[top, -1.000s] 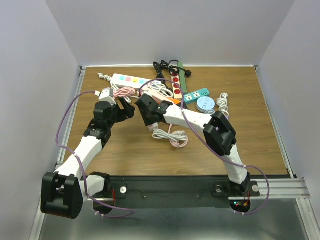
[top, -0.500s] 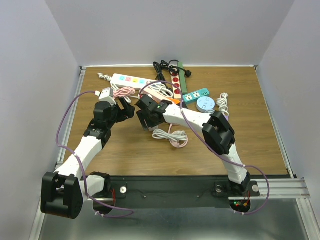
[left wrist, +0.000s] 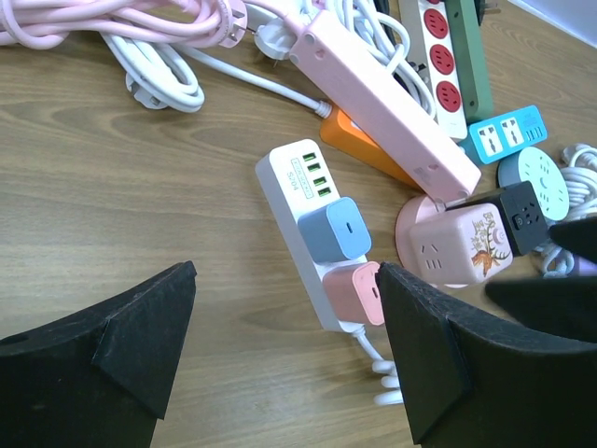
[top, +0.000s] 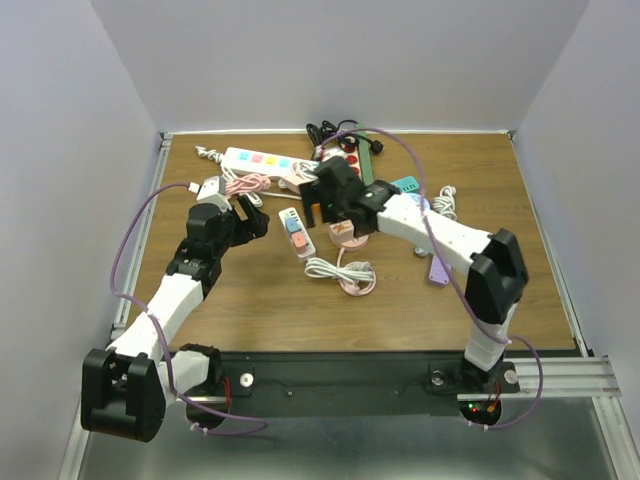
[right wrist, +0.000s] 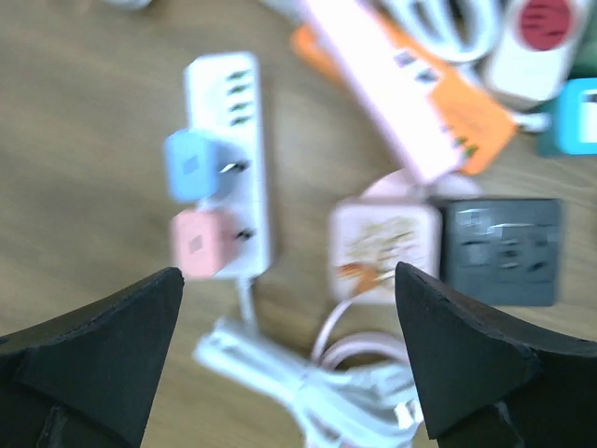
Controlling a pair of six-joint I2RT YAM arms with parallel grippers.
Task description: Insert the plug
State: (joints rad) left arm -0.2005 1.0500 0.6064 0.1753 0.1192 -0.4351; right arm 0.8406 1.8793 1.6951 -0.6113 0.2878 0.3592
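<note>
A short white power strip (left wrist: 300, 191) lies on the wooden table with a blue plug (left wrist: 336, 229) and a pink plug (left wrist: 354, 292) seated side by side in it. The top view shows the strip (top: 296, 231) lying free between the two arms. My left gripper (left wrist: 289, 355) is open just short of the strip, with only bare wood between its fingers. My right gripper (right wrist: 289, 364) is open and holds nothing. It hovers above the long pink strip and the orange strip. In the top view the right gripper (top: 318, 200) is behind and right of the white strip.
A pink cube socket (left wrist: 457, 245) and a black cube socket (left wrist: 522, 213) sit right of the strip. Behind them lie a long pink strip (left wrist: 373, 93), an orange strip (left wrist: 359, 145), a red-socket strip (left wrist: 438, 56) and other strips and cables. A white cable coil (top: 340, 272) lies in front.
My right gripper has opened and drawn up and back to the right, off the white strip, which now lies uncovered with both plugs in it. The left arm has not moved.
</note>
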